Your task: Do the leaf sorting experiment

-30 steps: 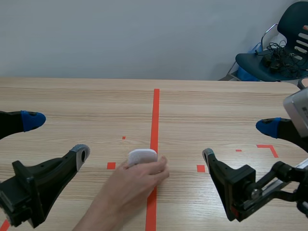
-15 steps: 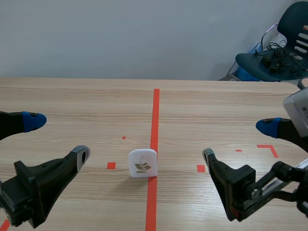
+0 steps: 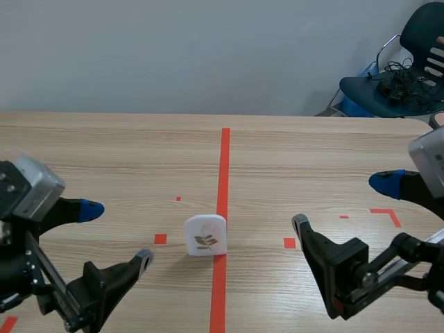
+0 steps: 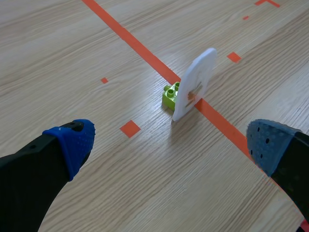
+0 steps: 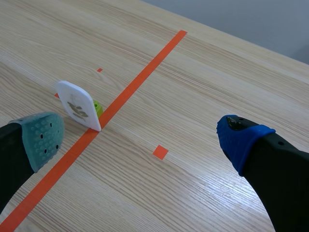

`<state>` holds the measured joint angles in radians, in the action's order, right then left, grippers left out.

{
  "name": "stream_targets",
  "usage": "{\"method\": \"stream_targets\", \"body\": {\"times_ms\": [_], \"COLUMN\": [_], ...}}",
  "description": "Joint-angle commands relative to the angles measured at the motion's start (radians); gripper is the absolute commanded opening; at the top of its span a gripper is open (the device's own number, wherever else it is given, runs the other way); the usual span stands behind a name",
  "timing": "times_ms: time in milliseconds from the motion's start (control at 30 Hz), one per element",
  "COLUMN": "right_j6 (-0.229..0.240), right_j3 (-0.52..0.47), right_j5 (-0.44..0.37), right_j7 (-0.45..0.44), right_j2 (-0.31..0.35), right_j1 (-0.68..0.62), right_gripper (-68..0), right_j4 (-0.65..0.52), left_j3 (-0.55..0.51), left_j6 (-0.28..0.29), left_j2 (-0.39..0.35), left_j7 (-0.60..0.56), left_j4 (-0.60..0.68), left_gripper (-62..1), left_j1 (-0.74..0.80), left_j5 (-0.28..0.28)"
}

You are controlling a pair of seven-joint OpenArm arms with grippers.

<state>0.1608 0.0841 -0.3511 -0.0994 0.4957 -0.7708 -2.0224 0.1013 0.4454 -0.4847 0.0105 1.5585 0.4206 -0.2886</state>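
**Now a leaf card waits on the centre line**

Nearest the robot, both arms sit low and hold nothing. The left gripper (image 3: pixel 116 233) is spread wide and angled in toward the middle. The right gripper (image 3: pixel 342 202) gapes just as wide on its own side.

Between the two and a little further out, the leaf card (image 3: pixel 206 236) stands upright. It is a white, round-topped plaque printed with a small sprig, and it faces the robot. It touches the left edge of the red tape line (image 3: pixel 225 159). A small green brick (image 4: pixel 170 94) props it from behind (only the wrist views show this). Beyond it the desk (image 3: pixel 312 146) runs to the wall, and a dark chair (image 3: pixel 409 76) draped with cables stands past the far right corner.

The sorting seems to be at its very start: a card has been presented and not yet picked. In the left wrist view the card lies straight ahead between the fingers, so that arm looks the better placed. It would need to advance, straddle the thin plaque and close gently, because a nudge could tip the card off balance. Which side this leaf belongs on cannot be told from here.
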Motion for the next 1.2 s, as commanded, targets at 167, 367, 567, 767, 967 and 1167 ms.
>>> {"method": "stream_targets", "body": {"times_ms": [167, 367, 567, 767, 967, 1167], "right_j6": [-0.004, -0.004, -0.004, -0.004, -0.004, -0.004], "right_j3": [-0.006, -0.006, -0.006, -0.006, -0.006, -0.006], "right_j5": [-0.011, -0.011, -0.011, -0.011, -0.011, -0.011], "right_j7": [-0.014, -0.014, -0.014, -0.014, -0.010, 0.003], "right_j2": [0.011, 0.011, 0.011, 0.011, 0.011, 0.011], "right_j1": [0.009, 0.009, 0.009, 0.009, 0.009, 0.009], "right_gripper": [0.4, 0.4, 0.4, 0.4, 0.4, 0.4], "right_j4": [-0.005, -0.005, -0.005, -0.005, -0.005, -0.005], "left_j3": [0.149, 0.295, 0.379, 0.385, 0.385, 0.375], "left_j6": [-0.002, -0.002, -0.014, -0.028, -0.043, -0.031], "left_j2": [0.048, 0.136, 0.206, 0.227, 0.223, 0.217], "left_j7": [-0.127, -0.158, -0.206, -0.213, -0.203, -0.192], "left_j4": [-0.208, -0.399, -0.528, -0.545, -0.545, -0.518], "left_gripper": [1.4, 1.4, 1.4, -18.1, -46.0, -53.9], "left_j1": [-0.204, -0.366, -0.459, -0.485, -0.484, -0.482], "left_j5": [0.089, 0.142, 0.159, 0.159, 0.159, 0.158]}}
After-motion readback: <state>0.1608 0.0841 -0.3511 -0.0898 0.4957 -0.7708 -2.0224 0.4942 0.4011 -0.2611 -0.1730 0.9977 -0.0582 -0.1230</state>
